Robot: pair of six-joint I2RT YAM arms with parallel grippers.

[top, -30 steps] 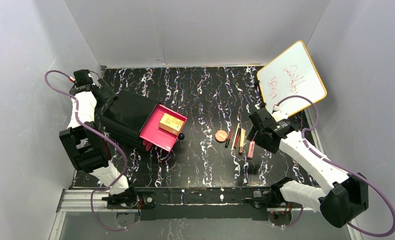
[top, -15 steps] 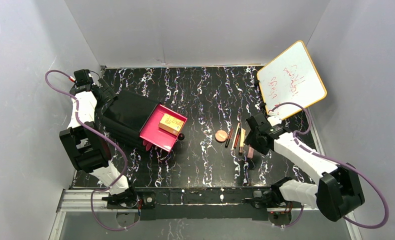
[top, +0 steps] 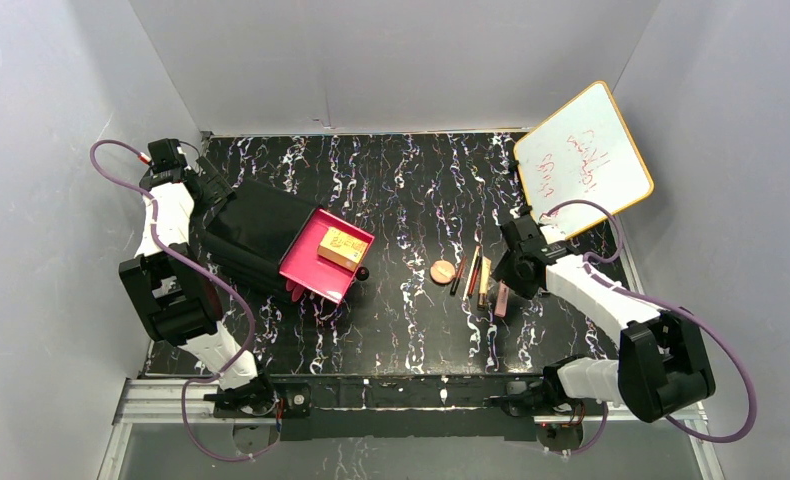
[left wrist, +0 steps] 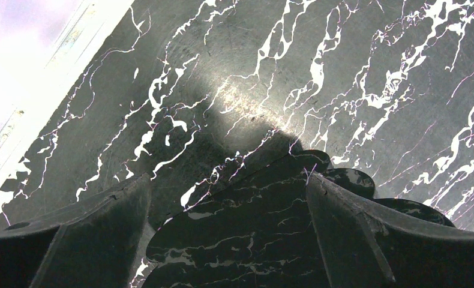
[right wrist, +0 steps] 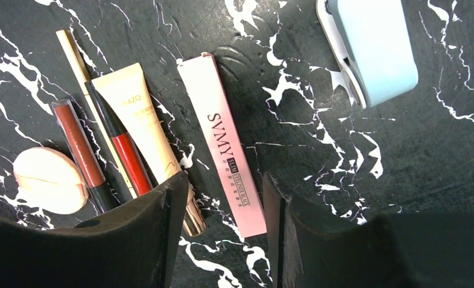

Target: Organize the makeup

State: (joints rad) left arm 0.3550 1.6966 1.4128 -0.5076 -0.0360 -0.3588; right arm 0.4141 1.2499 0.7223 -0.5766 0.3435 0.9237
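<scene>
The yellow boxy packet [top: 343, 246] lies in the open pink drawer [top: 311, 268] of the black box [top: 251, 232]. The peach compact [top: 442, 271], dark and red pencils [top: 465, 273], tan stick [top: 484, 281] and pink tube [top: 502, 298] lie in a row at centre right. My right gripper [top: 512, 268] is open low over the row. In the right wrist view its jaws [right wrist: 225, 201] stand either side of the pink tube's [right wrist: 222, 141] end, with the tan stick [right wrist: 141, 120], red pencil [right wrist: 126, 159] and compact [right wrist: 42, 180] to the left. My left gripper [left wrist: 228, 186] is open, at the black box's glossy edge [left wrist: 252, 234].
The orange-rimmed whiteboard [top: 583, 155] leans at the back right, close behind my right arm. A light blue stapler [right wrist: 375, 45] stands on the table near the pink tube. Grey walls close in three sides.
My right arm's elbow has swung inward and its gripper has shifted slightly left over the pink tube end of the row. The left arm and the makeup have not moved.
</scene>
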